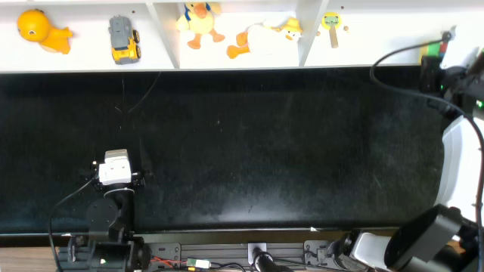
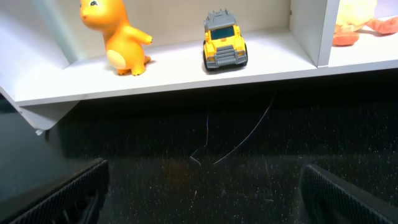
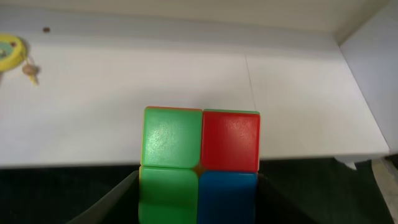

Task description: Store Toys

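Note:
A colour cube (image 3: 199, 165) with green, red and blue faces sits between the fingers of my right gripper (image 3: 198, 202), which is shut on it at the front edge of the white shelf's (image 3: 186, 81) right-hand compartment. From above, the cube (image 1: 431, 51) shows at the far right by the shelf. A yellow-green rattle (image 3: 12, 53) lies further along that compartment. My left gripper (image 2: 202, 196) is open and holds nothing, well above the black mat (image 1: 265, 143) near its base (image 1: 115, 168). It faces an orange figure (image 2: 118, 37) and a yellow truck (image 2: 224, 40) on the shelf.
The shelf (image 1: 227, 64) runs along the far edge, split by white dividers. Two plush ducks (image 1: 200, 23) (image 1: 261, 38) fill the middle compartment, the rattle (image 1: 330, 24) the one beside it. A black cable (image 1: 393, 72) loops near the right arm.

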`<state>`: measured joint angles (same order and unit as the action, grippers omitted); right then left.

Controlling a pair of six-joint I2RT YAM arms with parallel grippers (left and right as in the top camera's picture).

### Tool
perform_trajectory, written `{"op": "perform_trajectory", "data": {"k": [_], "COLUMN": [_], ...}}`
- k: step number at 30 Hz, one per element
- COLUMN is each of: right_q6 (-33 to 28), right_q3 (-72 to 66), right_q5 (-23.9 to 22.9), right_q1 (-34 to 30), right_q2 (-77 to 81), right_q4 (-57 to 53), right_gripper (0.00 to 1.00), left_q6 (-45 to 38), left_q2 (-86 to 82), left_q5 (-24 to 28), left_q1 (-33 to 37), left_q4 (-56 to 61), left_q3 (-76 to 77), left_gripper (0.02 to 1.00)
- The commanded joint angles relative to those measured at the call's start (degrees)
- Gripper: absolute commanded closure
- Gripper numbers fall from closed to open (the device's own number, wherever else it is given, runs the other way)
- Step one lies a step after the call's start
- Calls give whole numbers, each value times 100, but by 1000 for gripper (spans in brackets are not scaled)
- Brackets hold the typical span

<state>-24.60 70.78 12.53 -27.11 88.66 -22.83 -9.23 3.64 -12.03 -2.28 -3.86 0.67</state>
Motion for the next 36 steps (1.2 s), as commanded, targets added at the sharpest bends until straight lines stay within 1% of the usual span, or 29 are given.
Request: {"op": "perform_trajectory", "data": {"k": [1, 19, 29, 30, 31, 32, 34, 35, 36], "right_q6": [258, 428, 431, 431, 431, 431, 431, 431, 431], "right_q3": [452, 1325, 1381, 1381, 1381, 1381, 1381, 1381, 1381], "right_q5": [-17, -59, -181, -188, -190, -190, -192, -208, -225], "right_q1": [168, 575, 638, 638, 638, 638, 640, 647, 651], "right_q2": [361, 1622, 1867, 1875, 1882, 1882, 1882, 1880, 1880], "right_q4": [13, 87, 83, 83, 83, 83, 98, 111, 129], "right_gripper": [748, 746, 726, 713, 669, 549, 485, 421, 380], "left_q6": [-83, -83, -83, -83, -81, -83, -83, -83, -81], "left_q2": [-59, -59, -59, -59, -59, -59, -59, -59, -59], "left_q5": [57, 59, 59, 57, 57, 57, 57, 57, 59], "left_q1": [-42, -42, -42, -42, -42, -42, -42, -42, -42], "left_q4": [-9, -9, -9, -9, -9, -9, -9, -9, -9], "left_q3": [-22, -22, -22, -22, -22, -22, -22, -22, -22], "left_gripper": [20, 20, 20, 20, 20, 20, 20, 20, 20]}}
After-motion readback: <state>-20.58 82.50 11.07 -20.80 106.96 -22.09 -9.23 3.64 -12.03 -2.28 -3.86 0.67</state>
